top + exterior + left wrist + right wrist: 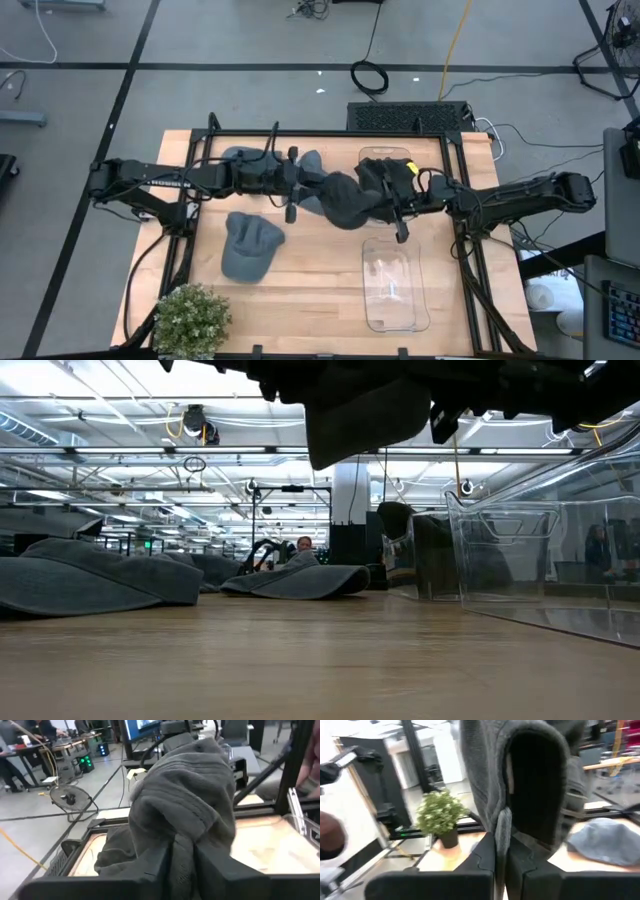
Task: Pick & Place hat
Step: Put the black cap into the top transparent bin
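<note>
Around: gray cap (248, 246) flat on table (310, 290), another cap (240, 157) at far edge under left arm, clear bin (395, 283) near right side, potted plant (188, 319) at near-left corner. Held above table centre: dark gray hat (345, 200), soft, crumpled. Right gripper pinched tight on hat fabric; left gripper, on opposite side, opening to let it go.
</note>
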Motion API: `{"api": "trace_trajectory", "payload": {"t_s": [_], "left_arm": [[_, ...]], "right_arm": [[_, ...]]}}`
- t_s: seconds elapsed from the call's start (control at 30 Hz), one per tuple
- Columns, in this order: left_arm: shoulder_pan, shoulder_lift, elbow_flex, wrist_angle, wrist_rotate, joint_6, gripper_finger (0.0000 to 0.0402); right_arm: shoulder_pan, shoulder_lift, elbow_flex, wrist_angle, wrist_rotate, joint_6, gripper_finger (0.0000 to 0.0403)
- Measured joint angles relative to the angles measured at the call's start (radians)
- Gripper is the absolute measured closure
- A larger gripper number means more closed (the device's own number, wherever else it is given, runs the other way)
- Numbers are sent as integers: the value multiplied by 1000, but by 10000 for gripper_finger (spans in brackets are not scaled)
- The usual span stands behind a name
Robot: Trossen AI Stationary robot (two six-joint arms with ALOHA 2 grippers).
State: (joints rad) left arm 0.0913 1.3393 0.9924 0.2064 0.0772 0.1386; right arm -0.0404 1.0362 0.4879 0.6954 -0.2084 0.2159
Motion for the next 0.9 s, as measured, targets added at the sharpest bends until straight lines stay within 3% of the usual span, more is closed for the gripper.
{"api": "trace_trajectory", "payload": {"t_s": [0.17, 0.33, 0.5, 0.7, 0.9], "left_arm": [[14, -38, 0, -23, 0, -18, 226], [29, -100, 0, -87, 0, -33, 130], [35, -184, 0, -200, 0, -61, 68], [24, -247, 0, -310, 1, -66, 32], [18, -247, 0, -359, 2, -57, 21]], "right_arm": [[-17, -90, 0, -105, 42, -2, 401], [-30, -235, 0, -300, 196, 3, 401], [-33, -384, 0, -558, 394, 56, 402], [-32, -490, 0, -756, 288, 128, 402], [-32, -555, 0, -872, 180, 162, 402]]}}
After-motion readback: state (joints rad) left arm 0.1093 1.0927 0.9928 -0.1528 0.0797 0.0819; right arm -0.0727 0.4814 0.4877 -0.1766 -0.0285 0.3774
